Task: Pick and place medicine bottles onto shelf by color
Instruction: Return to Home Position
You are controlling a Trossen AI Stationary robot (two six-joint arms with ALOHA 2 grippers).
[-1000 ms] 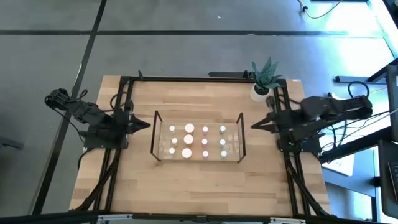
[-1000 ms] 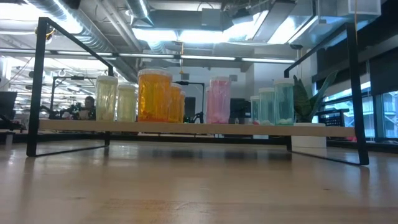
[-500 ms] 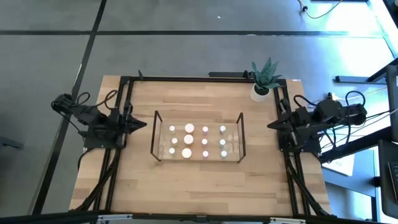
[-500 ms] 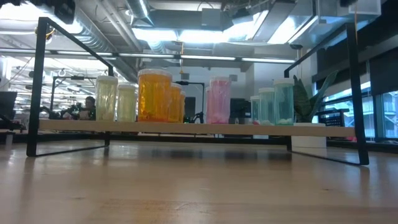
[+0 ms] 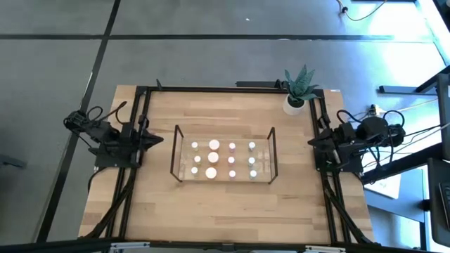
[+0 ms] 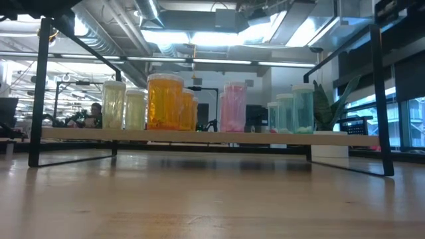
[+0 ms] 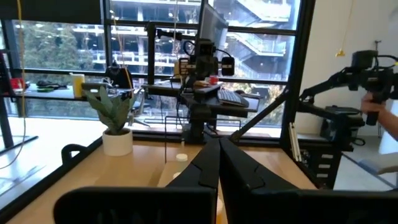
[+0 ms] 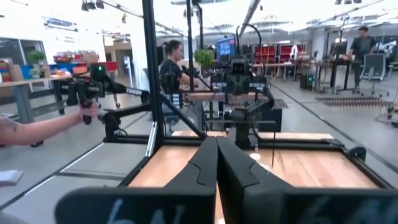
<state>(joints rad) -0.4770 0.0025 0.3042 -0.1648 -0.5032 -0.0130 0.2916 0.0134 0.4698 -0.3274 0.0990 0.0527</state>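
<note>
The light wooden shelf [image 5: 223, 154] with thin black end frames stands in the middle of the table. Several white-capped medicine bottles stand upright on it in rows: pale white ones [image 6: 114, 104], orange ones [image 6: 165, 101], pink ones [image 6: 234, 106] and green ones [image 6: 303, 109]. My left gripper [image 5: 160, 138] is shut and empty at the table's left edge, pointing toward the shelf; its fingers also show in the left wrist view [image 7: 219, 143]. My right gripper [image 5: 310, 143] is shut and empty at the table's right edge, also seen in its own wrist view [image 8: 216, 140].
A white pot with a green plant [image 5: 295, 102] stands at the far right corner. The black metal table frame [image 5: 144, 91] runs along the left, far and right sides. A person's arm [image 8: 37, 127] and other people show in the room beyond the table.
My right gripper has drawn well back from the shelf toward the table's right edge, its arm folding in. My left gripper has drawn back a little toward the left edge. The bottles and the shelf have stayed where they were.
</note>
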